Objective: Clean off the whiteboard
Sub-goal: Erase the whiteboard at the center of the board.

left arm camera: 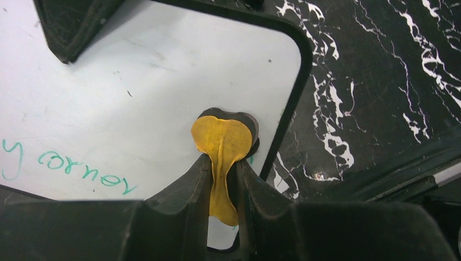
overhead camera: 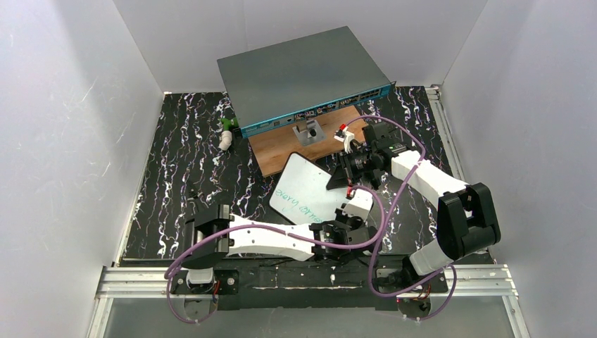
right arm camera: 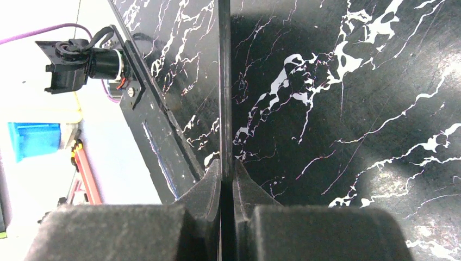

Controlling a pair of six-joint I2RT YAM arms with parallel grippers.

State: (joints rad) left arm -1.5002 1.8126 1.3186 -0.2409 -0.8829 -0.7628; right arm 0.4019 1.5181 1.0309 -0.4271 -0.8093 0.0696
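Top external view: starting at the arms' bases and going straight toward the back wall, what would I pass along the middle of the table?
Left gripper pinching a yellow cloth → whiteboard, its edge clamped by the right gripper → wooden board → grey box with teal front.

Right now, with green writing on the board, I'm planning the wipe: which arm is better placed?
Left. The left gripper pinches a yellow cloth over the whiteboard, near the green writing; the right gripper is shut on the board's edge.
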